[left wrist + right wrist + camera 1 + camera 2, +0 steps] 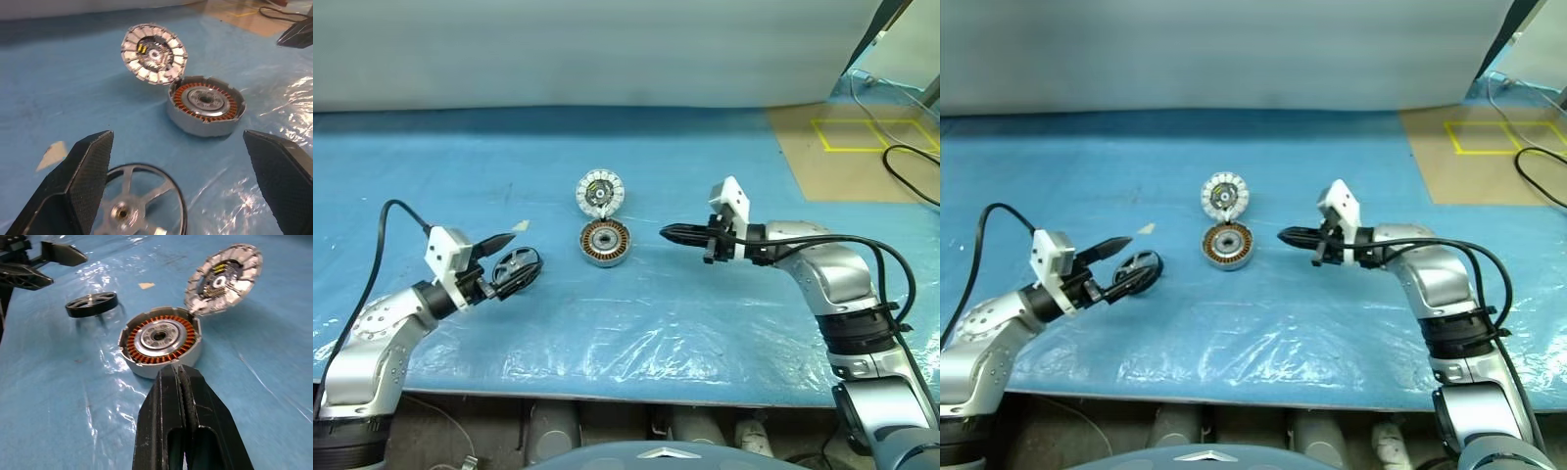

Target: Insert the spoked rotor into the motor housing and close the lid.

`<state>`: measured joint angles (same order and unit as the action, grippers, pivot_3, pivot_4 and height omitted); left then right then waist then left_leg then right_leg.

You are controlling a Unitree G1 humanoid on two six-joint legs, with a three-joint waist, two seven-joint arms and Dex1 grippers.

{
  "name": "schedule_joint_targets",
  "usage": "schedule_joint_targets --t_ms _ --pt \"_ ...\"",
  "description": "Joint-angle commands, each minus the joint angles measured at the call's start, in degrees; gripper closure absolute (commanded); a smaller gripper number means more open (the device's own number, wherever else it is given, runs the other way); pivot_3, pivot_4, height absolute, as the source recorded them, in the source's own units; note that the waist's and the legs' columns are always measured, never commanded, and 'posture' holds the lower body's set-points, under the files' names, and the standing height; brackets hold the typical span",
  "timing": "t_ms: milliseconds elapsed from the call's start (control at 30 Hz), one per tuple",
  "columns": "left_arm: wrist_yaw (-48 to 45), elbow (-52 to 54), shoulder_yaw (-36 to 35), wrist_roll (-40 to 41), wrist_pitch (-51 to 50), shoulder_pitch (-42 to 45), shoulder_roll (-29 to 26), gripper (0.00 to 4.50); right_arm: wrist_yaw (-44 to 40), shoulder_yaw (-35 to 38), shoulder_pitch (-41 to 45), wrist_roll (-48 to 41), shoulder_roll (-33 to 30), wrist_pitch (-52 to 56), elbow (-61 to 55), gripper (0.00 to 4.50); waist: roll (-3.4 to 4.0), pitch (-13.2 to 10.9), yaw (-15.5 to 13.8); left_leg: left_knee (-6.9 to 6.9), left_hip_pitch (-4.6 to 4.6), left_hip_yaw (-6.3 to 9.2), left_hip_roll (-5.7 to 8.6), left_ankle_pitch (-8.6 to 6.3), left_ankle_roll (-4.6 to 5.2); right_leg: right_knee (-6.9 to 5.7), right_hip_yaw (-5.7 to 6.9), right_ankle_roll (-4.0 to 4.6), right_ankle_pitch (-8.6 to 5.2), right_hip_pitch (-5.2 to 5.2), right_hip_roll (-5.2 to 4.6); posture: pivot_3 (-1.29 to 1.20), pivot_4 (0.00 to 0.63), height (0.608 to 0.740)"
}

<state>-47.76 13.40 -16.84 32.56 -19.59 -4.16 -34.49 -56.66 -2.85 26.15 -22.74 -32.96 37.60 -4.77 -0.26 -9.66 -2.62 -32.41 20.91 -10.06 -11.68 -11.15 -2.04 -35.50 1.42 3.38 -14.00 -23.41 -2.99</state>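
The black spoked rotor [517, 265] is framed, seemingly untouched, by the wide-open left gripper [514, 257], left of the grey copper-wound motor housing [605, 242], whose white-toothed lid [599, 192] is raised, while the right gripper [668, 233] is closed empty.

The round grey metal motor housing [605, 243] with copper windings sits mid-bench, its top uncovered; its white-toothed round lid [599, 191] stands tilted at the far rim, blocking approach from the bench's far edge. The black spoked rotor [517, 266] lies apart toward the left edge. Bare blue plastic sheet [636, 323] runs to the near edge.
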Motion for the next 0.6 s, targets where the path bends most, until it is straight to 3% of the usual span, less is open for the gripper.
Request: schedule_joint_targets --t_ms 33,300,433,600 --pt "0.5 2.13 -3.26 1.18 -0.66 -1.58 -1.28 0.0 2.13 0.92 -0.91 -1.63 1.28 -0.02 -3.97 4.47 0.0 0.0 0.08 -0.01 -0.04 0.0 0.0 0.0 0.01 0.0 0.0 0.0 0.0 0.04 0.0 0.0 0.15 0.74" --pt "-1.16 1.6 -6.63 -0.89 1.26 -3.17 -5.43 0.0 2.49 -0.69 -0.76 -0.01 1.83 -1.93 -1.98 4.47 -0.02 0.0 -0.25 0.0 -0.08 0.01 -0.01 0.0 0.03 0.01 0.0 0.0 -0.01 0.09 0.0 0.0 0.15 0.74" --pt "-6.03 -1.65 -5.2 0.16 -0.76 3.47 -11.58 0.0 1.6 -1.39 0.89 0.56 1.77 -3.07 0.58 4.47 -0.04 -0.01 -0.75 -0.05 -0.07 0.0 0.0 0.03 0.09 -0.05 0.01 0.0 -0.01 0.11 -0.01 0.0 0.15 0.74" --pt "-16.16 -10.93 2.11 -1.36 -3.69 16.4 -19.31 0.0 0.67 -3.07 -0.08 1.7 1.25 -4.98 1.07 4.47 -0.04 -0.01 -1.35 -0.12 -0.1 -0.01 0.03 0.05 0.07 -0.15 -0.02 0.0 0.0 0.11 -0.02 0.0 0.15 0.74"
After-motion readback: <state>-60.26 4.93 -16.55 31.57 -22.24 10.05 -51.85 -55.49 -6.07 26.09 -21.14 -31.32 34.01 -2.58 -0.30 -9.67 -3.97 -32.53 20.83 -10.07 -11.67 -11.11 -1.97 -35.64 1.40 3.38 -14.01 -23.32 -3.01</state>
